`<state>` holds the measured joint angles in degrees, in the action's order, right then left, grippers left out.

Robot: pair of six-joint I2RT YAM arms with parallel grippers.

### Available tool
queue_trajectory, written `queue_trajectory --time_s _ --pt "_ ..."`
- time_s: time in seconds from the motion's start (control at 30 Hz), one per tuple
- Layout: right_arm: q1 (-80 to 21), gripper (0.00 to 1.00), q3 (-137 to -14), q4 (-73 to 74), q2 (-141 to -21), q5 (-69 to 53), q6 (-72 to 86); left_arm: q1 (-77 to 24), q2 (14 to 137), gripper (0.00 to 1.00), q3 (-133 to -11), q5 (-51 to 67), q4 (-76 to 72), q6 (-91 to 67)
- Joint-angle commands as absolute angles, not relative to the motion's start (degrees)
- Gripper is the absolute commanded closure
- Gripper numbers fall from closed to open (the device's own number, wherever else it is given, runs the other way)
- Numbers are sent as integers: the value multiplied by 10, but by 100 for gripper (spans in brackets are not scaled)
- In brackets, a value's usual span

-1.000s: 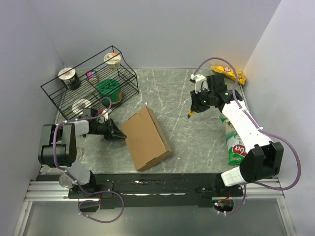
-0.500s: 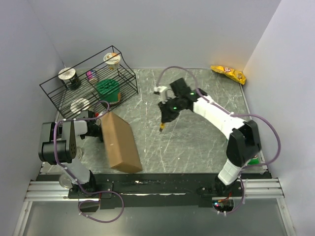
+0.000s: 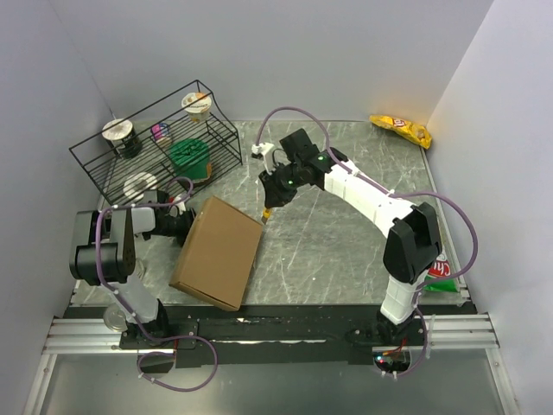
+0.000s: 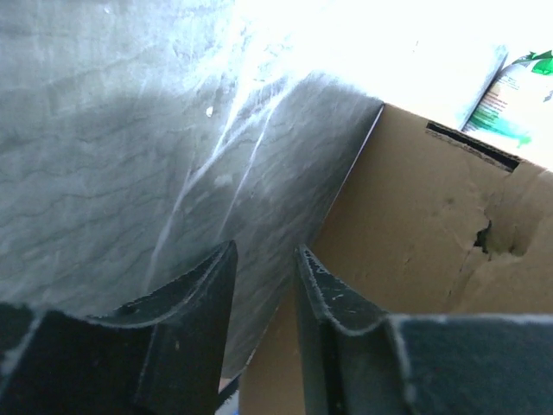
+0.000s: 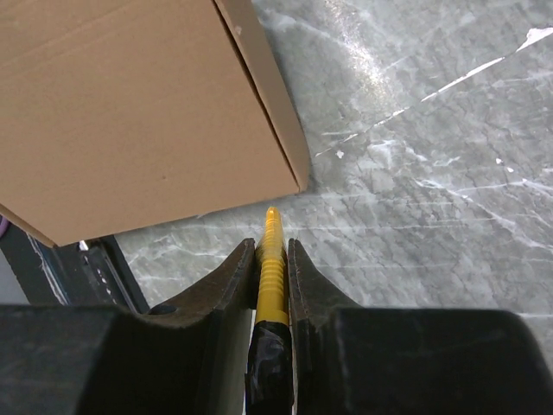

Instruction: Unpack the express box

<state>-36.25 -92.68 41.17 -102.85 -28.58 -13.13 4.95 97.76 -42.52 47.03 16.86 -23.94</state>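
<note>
One plain express box [image 3: 218,252]; right end effector [image 5: 270,247] grips yellow tool [image 5: 270,272].

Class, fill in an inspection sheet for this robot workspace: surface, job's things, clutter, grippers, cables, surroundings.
Surface: grey marbled table; no spills seen.
Job's things: express box, brown, tilted with one side raised.
Clutter: wire rack back left holding cups and a green tub; yellow snack bag back right; green packet by the right arm's base.
Grippers: left gripper opening beside the box's edge; right gripper shut on a yellow tool, its tip near the box's corner, not touching.
Cables: purple cables loop along both arms.
Surroundings: plain walls; metal rail at the near edge.
</note>
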Motion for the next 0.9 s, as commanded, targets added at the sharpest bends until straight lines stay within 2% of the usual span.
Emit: queue_trajectory --time_s 0.0,0.13,0.6,0.87 --pt "-369 100 -938 403 -1034 -294 -132 44 956 59 -445 437 171 -255" --pt "-374 100 -933 405 -1041 -297 -137 40 938 58 -440 452 195 -277" --pt "-388 100 -965 410 -1092 -259 -127 26 879 64 -444 555 342 -250" --pt "-388 100 -1028 411 -1135 -252 -124 -54 904 66 -420 606 266 -289"
